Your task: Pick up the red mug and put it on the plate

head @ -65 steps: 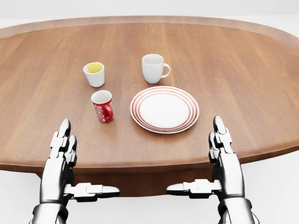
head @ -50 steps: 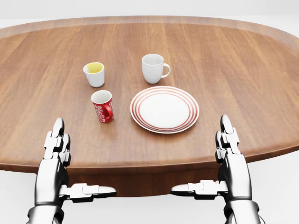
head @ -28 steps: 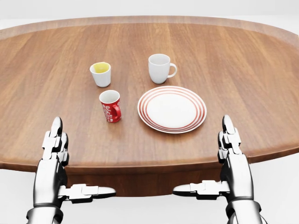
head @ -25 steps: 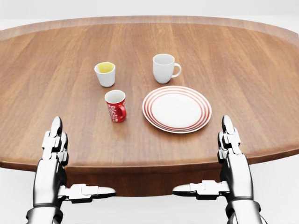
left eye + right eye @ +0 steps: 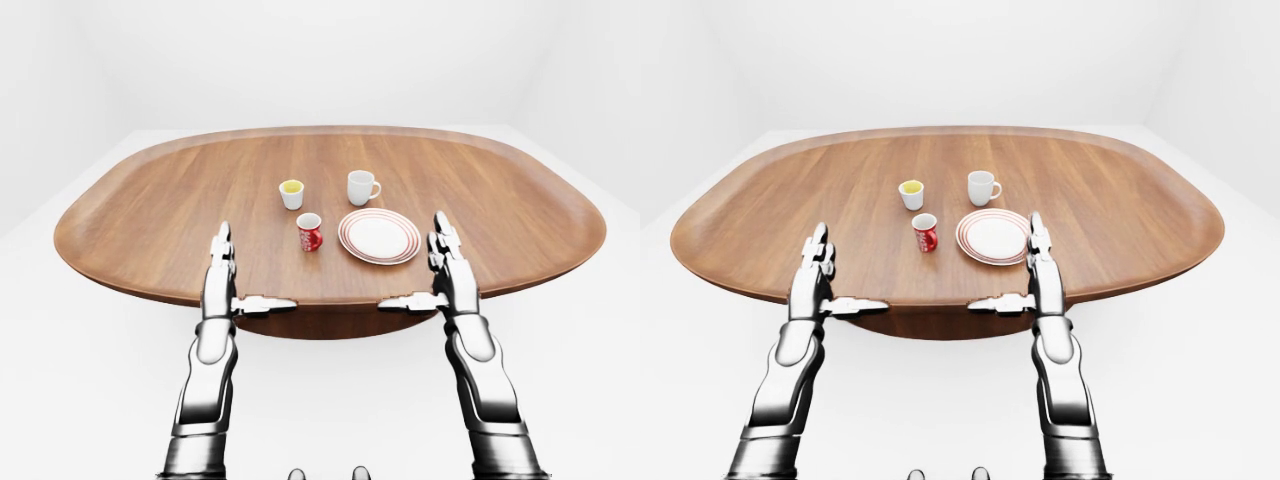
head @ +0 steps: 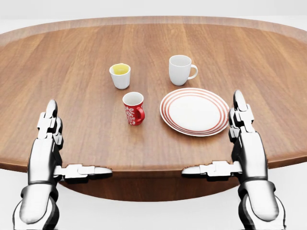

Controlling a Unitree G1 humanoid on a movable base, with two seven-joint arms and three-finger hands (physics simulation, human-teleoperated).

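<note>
The red mug (image 6: 133, 108) stands upright on the wooden table (image 6: 72, 62), its handle to the right. The white plate with red rings (image 6: 194, 111) lies just right of it, empty. My left hand (image 6: 67, 143) is open, fingers straight, thumb pointing right, over the table's near edge well left of and below the mug. My right hand (image 6: 225, 141) is open too, fingers beside the plate's right rim, thumb pointing left. Neither hand touches anything.
A white cup with a yellow inside (image 6: 120, 75) stands above the red mug. A plain white mug (image 6: 181, 70) stands above the plate. The oval table's near edge (image 6: 144, 167) runs under both hands.
</note>
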